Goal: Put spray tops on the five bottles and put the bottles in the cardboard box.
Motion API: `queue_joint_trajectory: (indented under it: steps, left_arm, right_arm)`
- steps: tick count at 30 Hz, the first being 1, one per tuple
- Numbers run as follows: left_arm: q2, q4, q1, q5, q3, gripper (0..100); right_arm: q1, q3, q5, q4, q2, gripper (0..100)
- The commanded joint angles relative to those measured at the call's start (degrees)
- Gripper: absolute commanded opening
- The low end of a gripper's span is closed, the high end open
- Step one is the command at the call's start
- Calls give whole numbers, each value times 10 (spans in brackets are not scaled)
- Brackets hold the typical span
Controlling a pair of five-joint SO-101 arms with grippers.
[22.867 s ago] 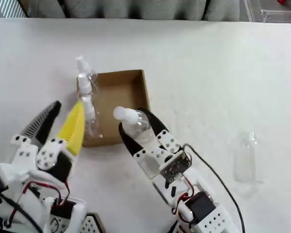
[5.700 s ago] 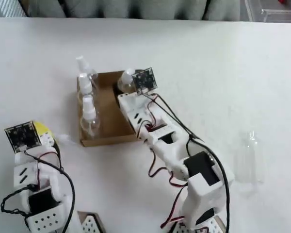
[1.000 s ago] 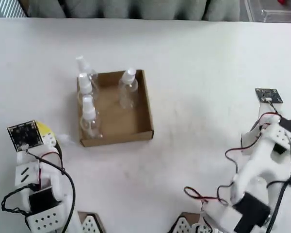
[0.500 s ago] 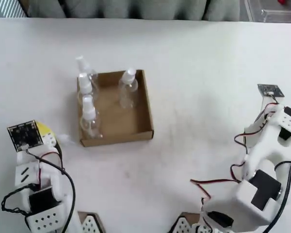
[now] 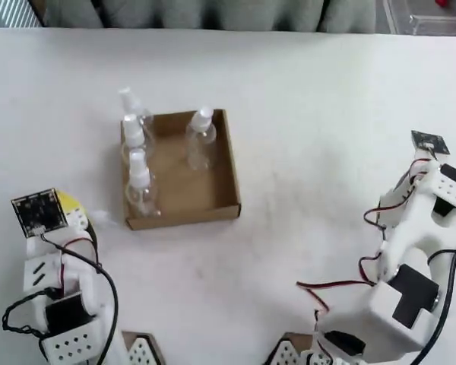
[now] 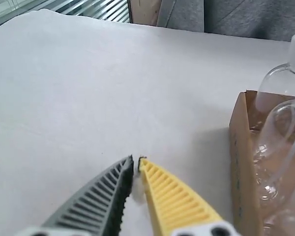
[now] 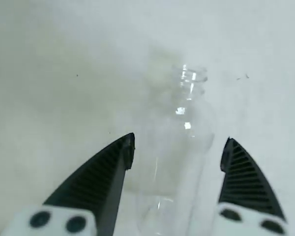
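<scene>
Uncapped bottle (image 7: 185,112), neck pointing away, lengthwise within spread right gripper (image 7: 179,138)

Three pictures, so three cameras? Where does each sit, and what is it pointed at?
High view: fixed above the table, looking down at the cardboard box, left arm and right arm.
Left wrist view: on the left arm's wrist, looking along the shut left gripper over the table.
Right wrist view: on the right arm's wrist, looking down past the open right gripper at a topless bottle.
Shared: high and left wrist views both show the cardboard box.
</scene>
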Motion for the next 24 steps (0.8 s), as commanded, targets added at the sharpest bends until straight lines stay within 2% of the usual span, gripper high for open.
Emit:
queue_joint_trajectory:
  steps: [1, 5, 17, 24]
  left_arm:
    - [-6, 2, 6, 4, -2, 46]
    - [-6, 2, 6, 4, -2, 46]
    - [-6, 2, 7, 4, -2, 46]
    - [-6, 2, 7, 4, -2, 46]
  right_arm:
    - [-7, -21, -29, 4, -3, 245]
    - [-7, -19, -64, -18, 0, 244]
    - [-5, -27, -65, -75, 69, 241]
    - [-5, -66, -62, -71, 74, 74]
